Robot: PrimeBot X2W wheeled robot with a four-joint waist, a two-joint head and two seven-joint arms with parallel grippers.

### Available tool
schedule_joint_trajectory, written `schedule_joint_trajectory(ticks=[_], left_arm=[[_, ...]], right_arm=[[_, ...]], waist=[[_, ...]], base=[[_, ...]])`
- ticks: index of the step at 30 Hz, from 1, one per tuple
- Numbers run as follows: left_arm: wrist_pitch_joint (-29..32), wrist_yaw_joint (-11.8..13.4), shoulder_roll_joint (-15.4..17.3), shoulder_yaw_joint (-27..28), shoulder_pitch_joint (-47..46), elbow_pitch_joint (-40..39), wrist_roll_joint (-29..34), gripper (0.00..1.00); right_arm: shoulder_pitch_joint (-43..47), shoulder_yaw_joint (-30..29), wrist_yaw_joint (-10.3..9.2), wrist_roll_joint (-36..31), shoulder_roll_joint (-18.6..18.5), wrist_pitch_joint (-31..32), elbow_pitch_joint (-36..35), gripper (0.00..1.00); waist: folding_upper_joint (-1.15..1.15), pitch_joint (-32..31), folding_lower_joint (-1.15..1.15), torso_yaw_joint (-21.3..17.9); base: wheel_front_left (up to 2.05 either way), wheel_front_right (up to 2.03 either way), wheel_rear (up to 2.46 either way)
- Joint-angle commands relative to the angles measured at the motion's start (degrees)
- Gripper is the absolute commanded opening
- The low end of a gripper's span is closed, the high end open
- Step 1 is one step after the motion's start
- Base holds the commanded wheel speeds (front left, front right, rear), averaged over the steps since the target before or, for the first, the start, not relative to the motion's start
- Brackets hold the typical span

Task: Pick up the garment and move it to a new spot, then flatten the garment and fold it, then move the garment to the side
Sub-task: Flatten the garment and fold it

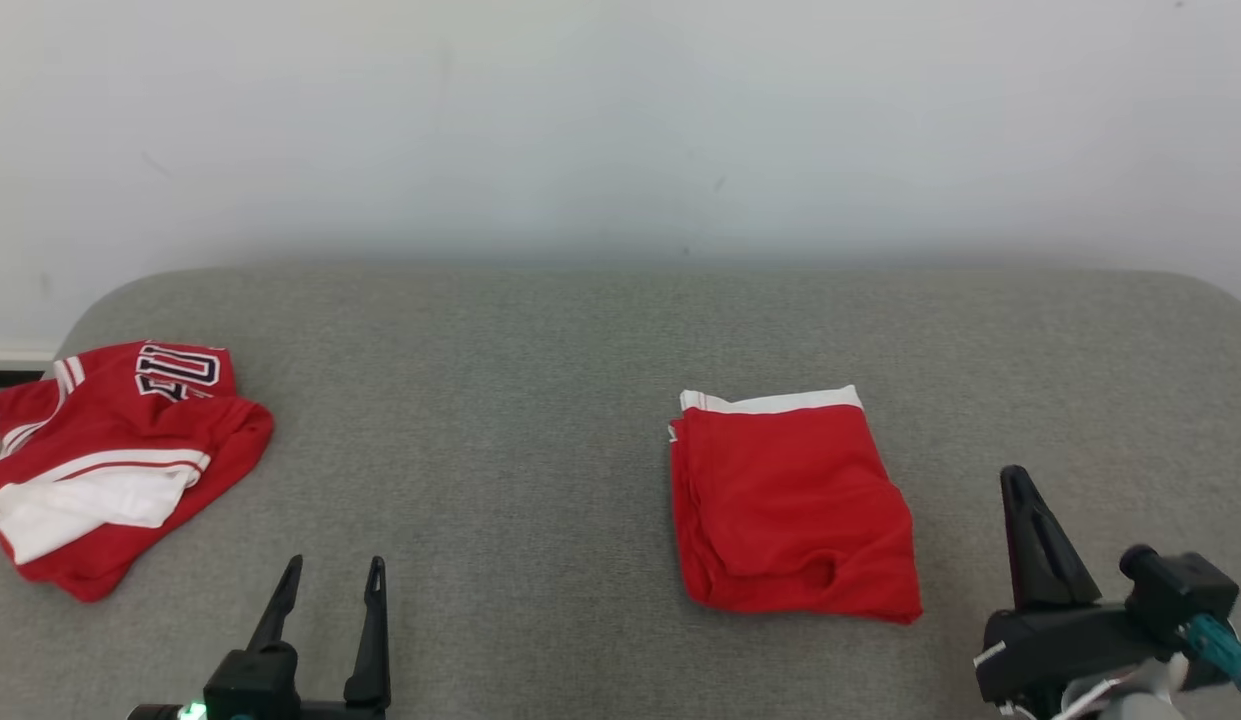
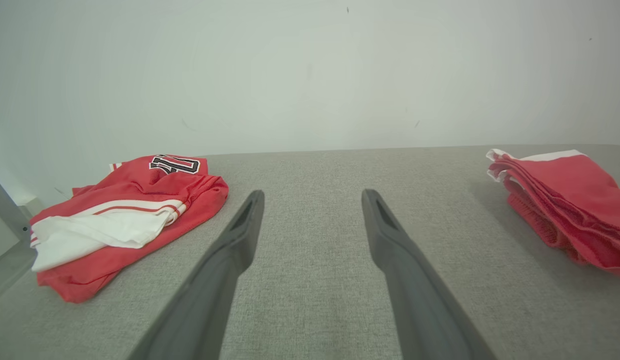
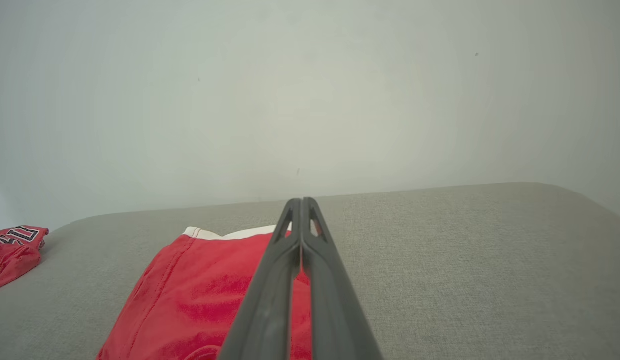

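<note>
A folded red garment (image 1: 792,505) with a white band along its far edge lies flat on a grey cushioned surface (image 1: 520,400), right of centre; a crumpled red-and-white jersey (image 1: 110,465) lies well apart at the far left. The left gripper (image 1: 336,568), at the lower left, holds its two dark fingers spread wide and empty. The right gripper (image 1: 1016,482), just right of the folded garment, has its fingers pressed together on nothing.

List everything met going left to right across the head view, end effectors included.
Crumpled red and white jersey → left end effector, open → folded red garment → right end effector, shut.
</note>
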Motion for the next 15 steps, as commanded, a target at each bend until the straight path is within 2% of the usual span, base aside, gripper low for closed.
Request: schedule_joint_trajectory(ticks=[1,4,5,6,7,8,15], left_arm=[[-0.19,0.3,0.28,0.45,0.68,-0.35,0.49,1.0],[-0.19,0.67,0.6,0.87,1.1,-0.81,0.85,1.0],[-0.19,0.84,0.71,0.97,1.19,-1.04,0.85,1.0],[-0.19,0.92,0.82,1.09,1.27,-1.2,0.94,1.0],[-0.19,1.31,0.84,1.18,1.38,-1.39,1.13,1.0],[-0.19,1.61,0.91,1.23,1.57,-1.56,1.59,1.0],[-0.19,2.04,1.81,1.26,3.54,-2.51,2.33,1.0]], right_arm=[[1.94,-1.22,-0.13,-1.03,0.84,-0.05,-1.49,0.0],[5.04,-4.55,-0.13,-3.86,1.6,-0.06,-5.07,0.0],[6.22,-5.82,-0.13,-4.48,2.51,-0.05,-6.05,0.32],[7.32,-6.84,-0.12,-5.17,3.24,-0.05,-6.98,0.47],[8.27,-7.64,-0.12,-6.22,3.72,-0.05,-7.91,0.97],[9.15,-8.39,-0.13,-6.95,4.22,-0.06,-8.75,1.0],[14.38,-11.57,-0.13,-10.55,6.98,-0.06,-12.01,1.0]], waist=[[0.0,-0.13,0.0,-1.7],[0.0,-0.37,0.0,-2.51],[0.0,-0.47,0.0,-2.7],[0.0,-0.57,0.0,-2.83],[0.0,-0.7,0.0,-2.91],[0.0,-0.86,0.0,-2.93],[0.0,-2.07,0.0,-2.67]], base=[[0.0,0.0,0.0],[0.0,0.0,0.0],[0.0,0.0,0.0],[0.0,0.0,0.0],[0.0,0.0,0.0],[0.0,0.0,0.0],[0.0,0.0,0.0]])
